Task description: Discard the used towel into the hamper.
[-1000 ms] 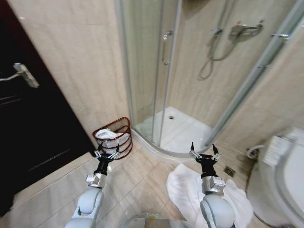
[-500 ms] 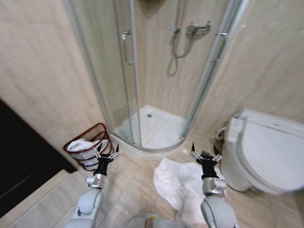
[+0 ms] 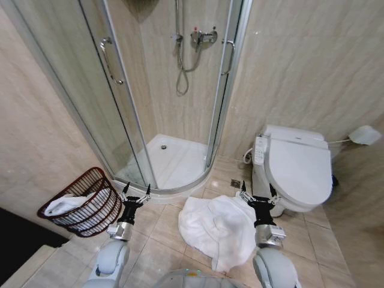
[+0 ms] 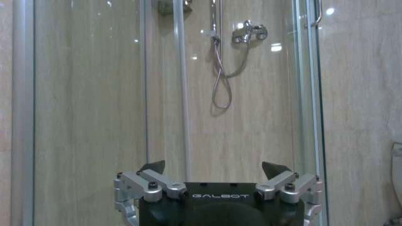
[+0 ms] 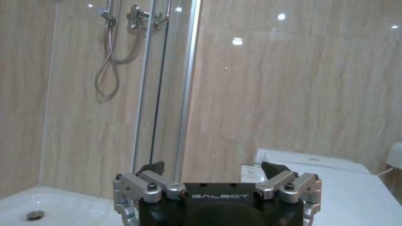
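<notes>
A crumpled white towel [image 3: 216,228] lies on the tiled floor in front of the shower. The hamper [image 3: 84,204], a dark reddish-brown openwork basket, stands at the left by the wall with white cloth inside. My left gripper [image 3: 136,189] is open and held up between the hamper and the towel, with nothing in it. My right gripper [image 3: 257,192] is open too, raised over the towel's right edge and apart from it. In the wrist views the left gripper [image 4: 213,167] faces the shower glass and the right gripper [image 5: 212,167] faces the tiled wall.
A curved glass shower enclosure [image 3: 174,108] with a raised white tray [image 3: 174,165] stands ahead. At the right is a white toilet [image 3: 297,168] with its lid down. A floor drain [image 3: 235,183] lies between the shower and the toilet. A dark door edge [image 3: 18,252] shows at lower left.
The whole view has swung to the right: the dark door has slid out on the left and the toilet has come in. Both grippers stay raised and open in the same pose.
</notes>
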